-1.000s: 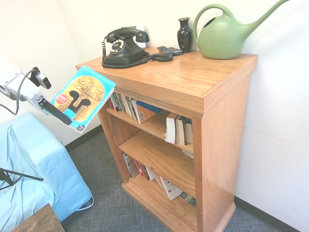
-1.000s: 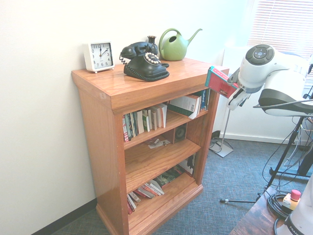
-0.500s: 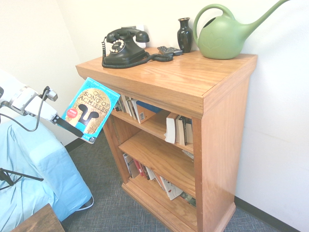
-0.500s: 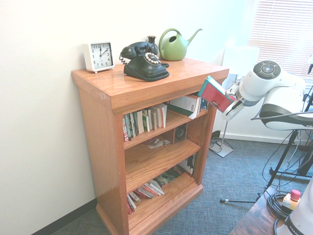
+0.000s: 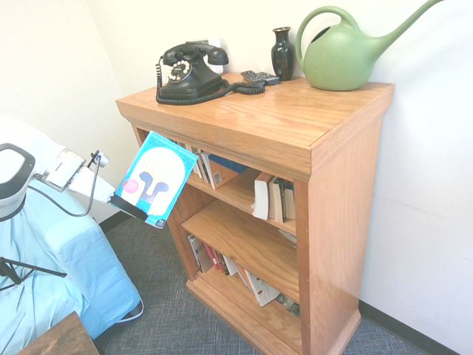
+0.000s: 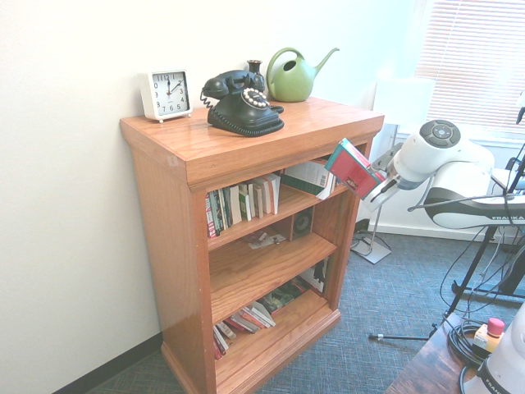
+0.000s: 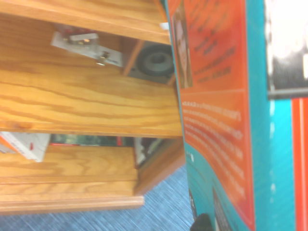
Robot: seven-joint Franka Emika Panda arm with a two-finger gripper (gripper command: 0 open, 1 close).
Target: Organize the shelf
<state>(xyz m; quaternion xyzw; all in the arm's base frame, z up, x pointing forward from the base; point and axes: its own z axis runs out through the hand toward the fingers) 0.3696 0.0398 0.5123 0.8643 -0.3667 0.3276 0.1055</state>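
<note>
Shelf (image 5: 295, 133): 3 tiers; pincer (image 5: 118, 201) clamps 1 book (image 5: 155, 179).

Pincer (image 6: 371, 182) is gripping a book (image 5: 156, 178) just outside the shelf (image 5: 336, 222) front, by the top tier's opening. Top tier: upright books (image 6: 242, 203) are filling one end, a tilted book (image 6: 310, 176) is blocking the end nearest the pincer, and a gap is showing between groups in the first exterior view. Middle tier (image 5: 244, 240) is lying mostly bare, with only a small flat item (image 6: 264, 240) and a dark round-faced box (image 6: 303, 222) sitting at the back. Bottom tier is holding leaning books (image 5: 255, 285). The shelf top is carrying a telephone (image 5: 188, 72), clock (image 6: 166, 93), vase (image 5: 282, 52) and watering can (image 5: 341, 55).
</note>
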